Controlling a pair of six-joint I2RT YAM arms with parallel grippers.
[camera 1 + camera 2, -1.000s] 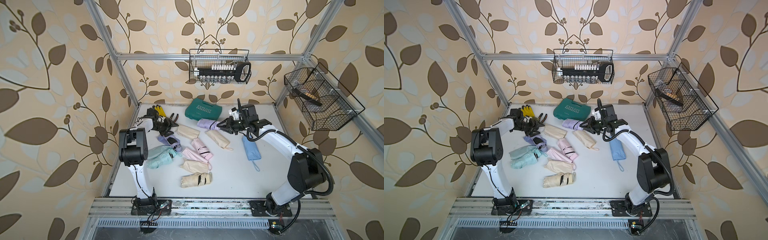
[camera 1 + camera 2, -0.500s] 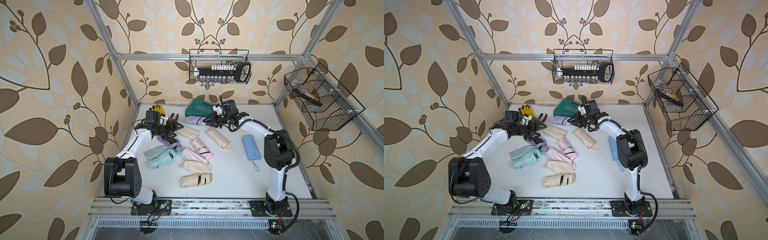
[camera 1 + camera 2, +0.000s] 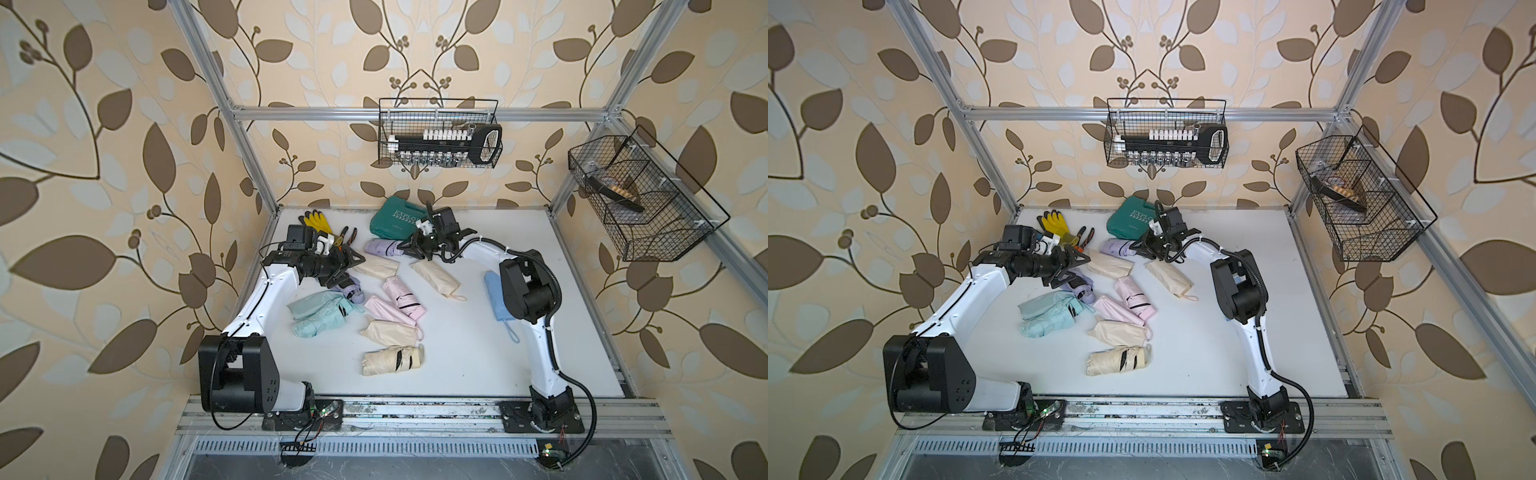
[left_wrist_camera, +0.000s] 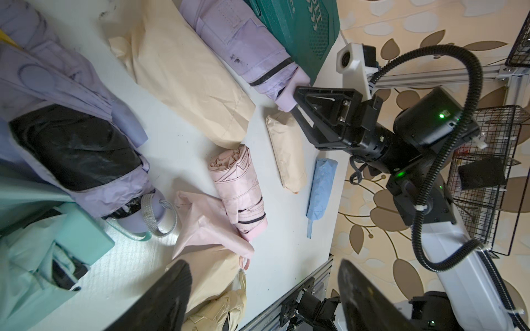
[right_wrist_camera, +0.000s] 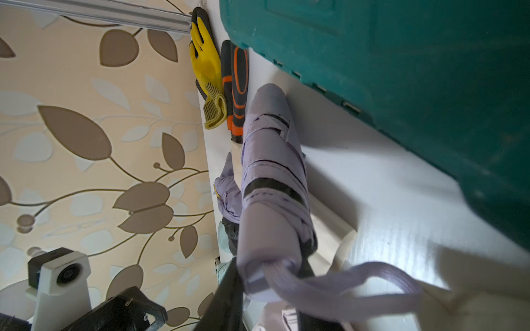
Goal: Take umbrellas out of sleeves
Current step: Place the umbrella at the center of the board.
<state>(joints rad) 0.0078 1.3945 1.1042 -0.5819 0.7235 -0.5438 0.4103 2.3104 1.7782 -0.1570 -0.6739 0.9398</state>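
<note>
My right gripper [image 3: 409,249] is clamped on the stubby handle of the pleated lilac folded umbrella [image 3: 382,248], right beside the green plastic case [image 3: 395,217] at the back. That's a thin hold, so it could slip, or the loose wrist loop [image 5: 344,283] could snag a jaw. The black strap is fastened and the pleats are bunched, with no sleeve that I can see. The left gripper [image 4: 263,263] hangs wide open and empty.

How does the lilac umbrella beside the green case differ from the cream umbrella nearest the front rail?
The lilac umbrella is pale purple; the cream umbrella is off-white. The right gripper is shut on the lilac umbrella's handle end, while the cream umbrella lies untouched. Both are folded, strapped in black and out of any sleeve.
</note>
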